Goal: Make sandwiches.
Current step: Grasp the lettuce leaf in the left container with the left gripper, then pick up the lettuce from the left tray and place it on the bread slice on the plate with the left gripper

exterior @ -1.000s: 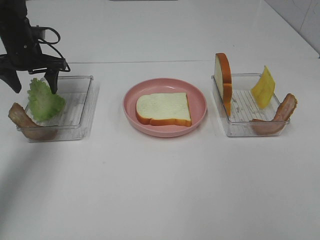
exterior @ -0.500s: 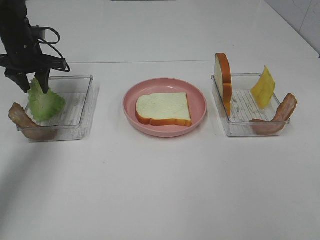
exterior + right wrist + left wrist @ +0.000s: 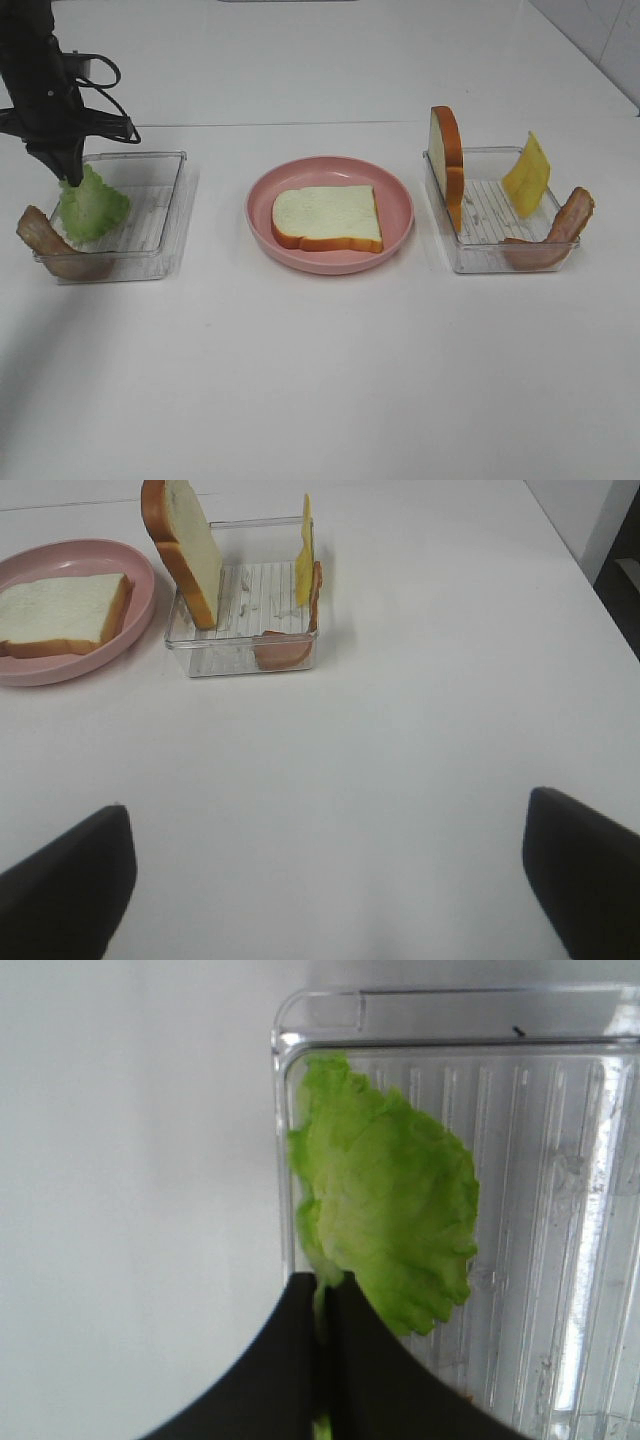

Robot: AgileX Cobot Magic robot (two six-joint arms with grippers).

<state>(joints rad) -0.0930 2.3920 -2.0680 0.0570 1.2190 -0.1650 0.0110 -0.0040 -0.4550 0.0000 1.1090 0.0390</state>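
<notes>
My left gripper (image 3: 68,172) is shut on the edge of the green lettuce leaf (image 3: 93,207), which stands in the clear left tray (image 3: 168,216); the left wrist view shows the black fingertips (image 3: 300,1305) pinching the leaf (image 3: 385,1215). A bacon strip (image 3: 42,240) leans over that tray's left end. One bread slice (image 3: 327,217) lies flat on the pink plate (image 3: 398,202). The right tray (image 3: 485,255) holds an upright bread slice (image 3: 447,160), a yellow cheese slice (image 3: 527,173) and bacon (image 3: 566,225). My right gripper (image 3: 320,880) is open over bare table, away from everything.
The white table (image 3: 320,380) carries the two trays and the plate in a row. The table's right edge (image 3: 590,570) shows in the right wrist view, with a dark floor beyond it.
My left gripper has closed: its fingers were spread on either side of the lettuce top a second ago and are now pinched together on the leaf. Nothing else moved.
</notes>
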